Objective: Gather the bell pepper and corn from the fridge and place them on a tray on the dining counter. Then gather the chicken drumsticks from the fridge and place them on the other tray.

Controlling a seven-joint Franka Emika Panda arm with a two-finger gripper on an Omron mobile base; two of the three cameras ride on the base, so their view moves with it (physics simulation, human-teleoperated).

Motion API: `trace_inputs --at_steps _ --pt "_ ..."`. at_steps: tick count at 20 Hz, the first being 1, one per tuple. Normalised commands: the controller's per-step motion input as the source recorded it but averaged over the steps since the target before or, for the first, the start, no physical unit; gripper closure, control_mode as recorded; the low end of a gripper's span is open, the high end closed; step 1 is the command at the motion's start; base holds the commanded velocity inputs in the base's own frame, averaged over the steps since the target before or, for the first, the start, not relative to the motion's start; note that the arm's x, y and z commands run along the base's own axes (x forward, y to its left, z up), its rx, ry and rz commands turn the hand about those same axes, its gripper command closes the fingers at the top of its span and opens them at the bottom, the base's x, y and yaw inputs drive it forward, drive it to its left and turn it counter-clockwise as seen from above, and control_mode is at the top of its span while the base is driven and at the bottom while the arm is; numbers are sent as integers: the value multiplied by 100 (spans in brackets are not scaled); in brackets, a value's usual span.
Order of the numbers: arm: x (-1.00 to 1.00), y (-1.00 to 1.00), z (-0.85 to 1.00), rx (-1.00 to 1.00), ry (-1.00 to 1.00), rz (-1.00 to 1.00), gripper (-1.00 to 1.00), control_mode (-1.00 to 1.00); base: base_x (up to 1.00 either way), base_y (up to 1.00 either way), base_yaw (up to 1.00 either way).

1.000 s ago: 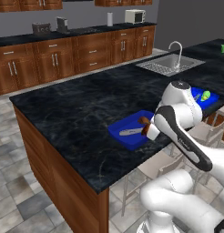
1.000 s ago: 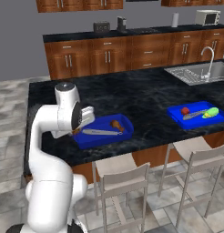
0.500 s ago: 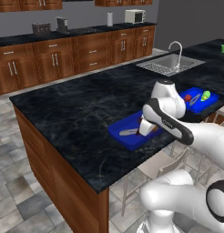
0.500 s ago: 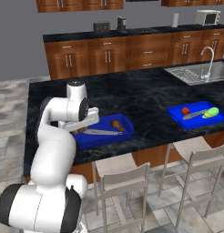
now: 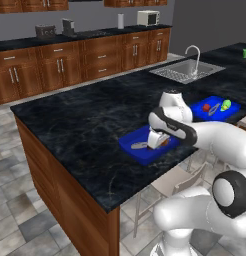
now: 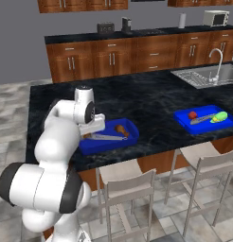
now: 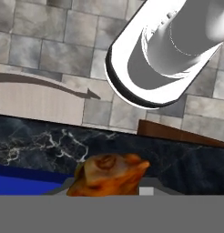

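My gripper [image 6: 91, 128] hangs low over the left end of the near blue tray [image 6: 129, 138] on the dining counter [image 6: 151, 97], shut on a chicken drumstick [image 7: 109, 175]. That orange-brown piece sits between the jaws, above the tray's blue floor and the black stone. A second drumstick [image 6: 120, 129] lies in the same tray beside a thin silver utensil [image 6: 108, 137]. The far tray [image 6: 184, 120] carries the red bell pepper [image 6: 192, 115] and the corn [image 6: 219, 116]. From the left base view the gripper [image 5: 156, 140] covers the middle of the near tray [image 5: 130, 147]. The fridge is out of view.
Two stools [image 6: 128, 186] [image 6: 206, 163] stand at the counter's near edge below the trays. A sink [image 6: 208, 75] with a faucet is set in the counter's far right. Brown wall cabinets [image 5: 70, 62] run along the back. Bare stone stretches left of the near tray.
The arm has folded down and the hand has shifted slightly over the near tray, carrying the drumstick. The trays and what lies in them have stayed put.
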Motion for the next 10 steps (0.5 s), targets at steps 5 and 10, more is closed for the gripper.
trace_inputs --at_steps 5,10 --pt "18 0 -30 0 -5 0 100 -100 0 0 0" --pt "23 0 -2 0 -12 0 100 -100 0 0 0"
